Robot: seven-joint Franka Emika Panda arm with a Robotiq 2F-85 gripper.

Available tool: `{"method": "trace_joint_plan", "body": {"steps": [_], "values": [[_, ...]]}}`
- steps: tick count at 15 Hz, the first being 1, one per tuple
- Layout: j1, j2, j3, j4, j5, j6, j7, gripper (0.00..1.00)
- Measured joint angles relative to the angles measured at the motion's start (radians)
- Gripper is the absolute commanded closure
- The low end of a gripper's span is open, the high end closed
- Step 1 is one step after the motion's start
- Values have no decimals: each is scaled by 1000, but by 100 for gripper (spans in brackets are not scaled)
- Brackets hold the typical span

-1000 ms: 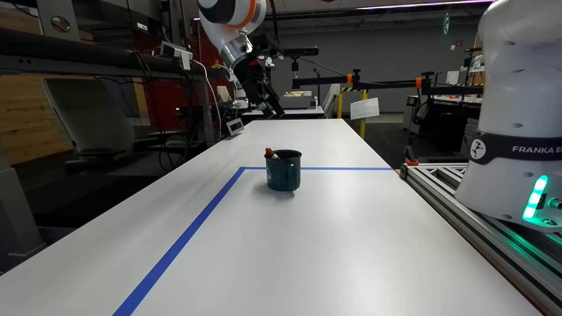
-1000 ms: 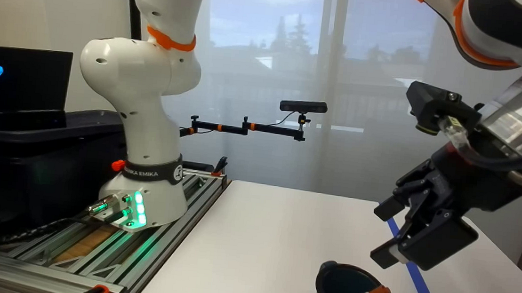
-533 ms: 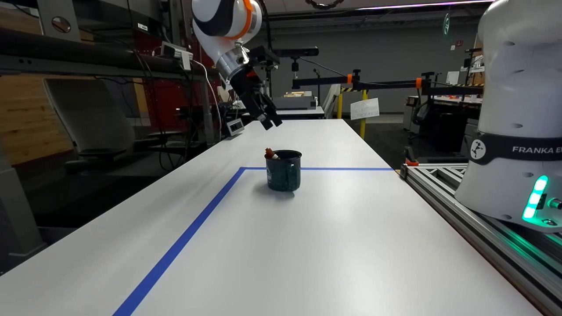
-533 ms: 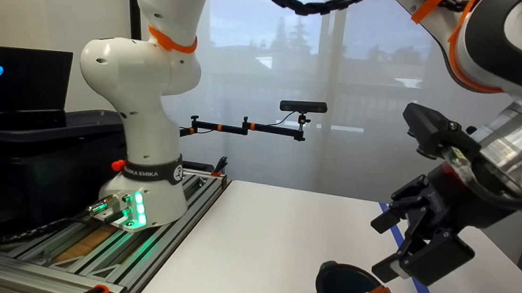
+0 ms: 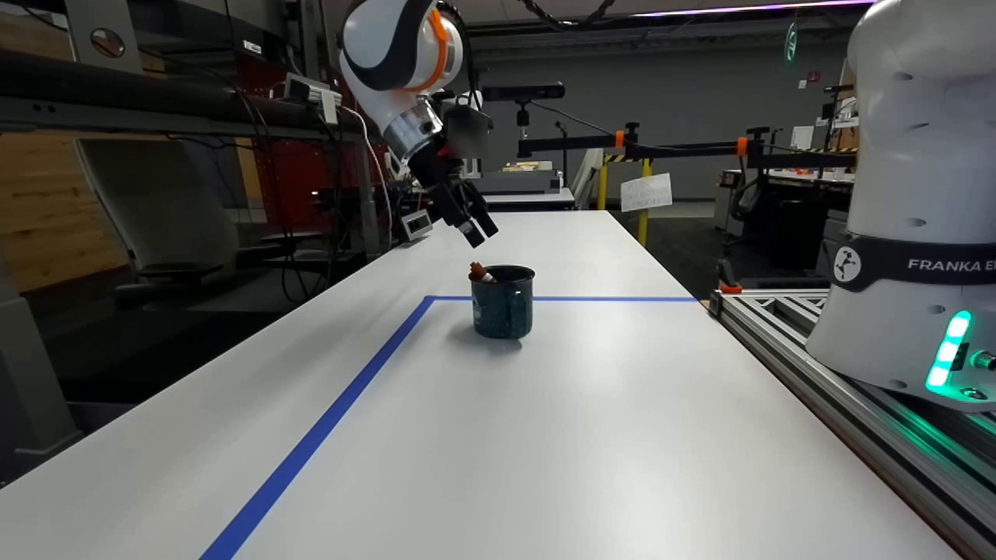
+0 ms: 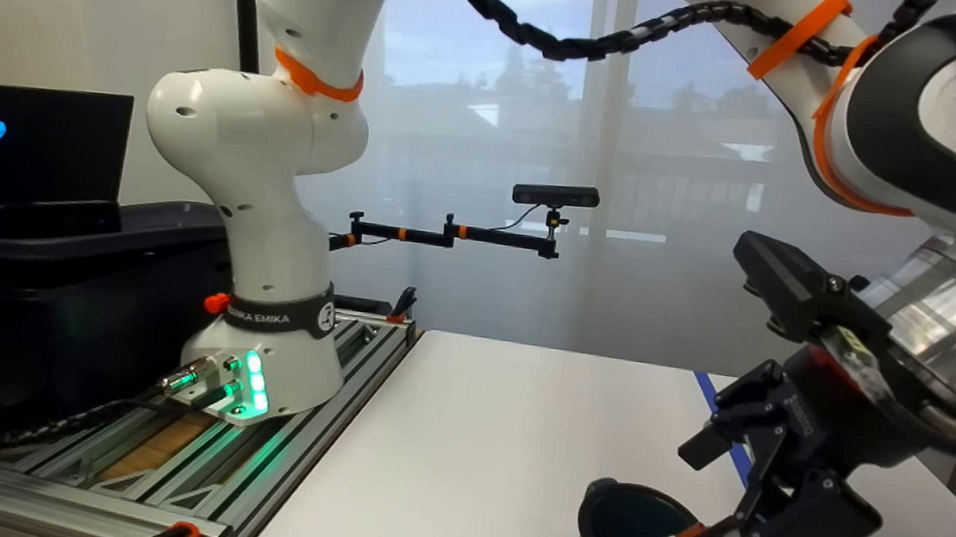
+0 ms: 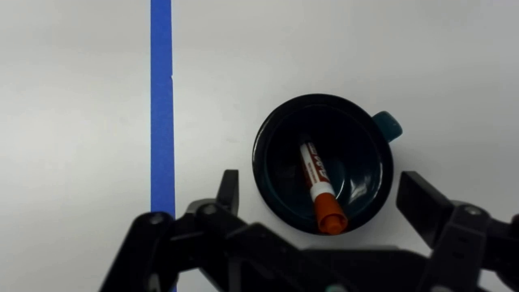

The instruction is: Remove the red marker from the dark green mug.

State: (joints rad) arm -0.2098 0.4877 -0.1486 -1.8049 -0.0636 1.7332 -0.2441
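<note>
The red marker (image 7: 317, 174) leans inside the dark green mug (image 5: 494, 315), its orange-red cap poking over the rim on the side away from the robot's base (image 5: 895, 334). In an exterior view the mug stands on the table (image 5: 545, 435) about midway between the two long edges, just inside a corner of blue tape (image 5: 324, 428). The jaws hang tilted near it, higher than the rim, spread wide and gripping nothing.
</note>
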Motion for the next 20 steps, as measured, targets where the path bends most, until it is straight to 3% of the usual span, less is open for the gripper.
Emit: {"method": "trace_joint_plan", "body": {"steps": [2,3,5,11,13,15,16,19,20], "values": [[0,6,6,0,0,10,-12,4],[0,9,10,0,0,12,-17,25],[0,14,18,0,0,13,-26,29],[-2,36,24,1,1,13,-52,77],[-4,41,24,1,1,13,-56,86],[-5,44,24,2,1,13,-57,91],[-6,46,24,2,1,13,-57,87],[-6,53,26,9,1,13,-58,67],[-6,57,27,12,1,13,-58,51]]}}
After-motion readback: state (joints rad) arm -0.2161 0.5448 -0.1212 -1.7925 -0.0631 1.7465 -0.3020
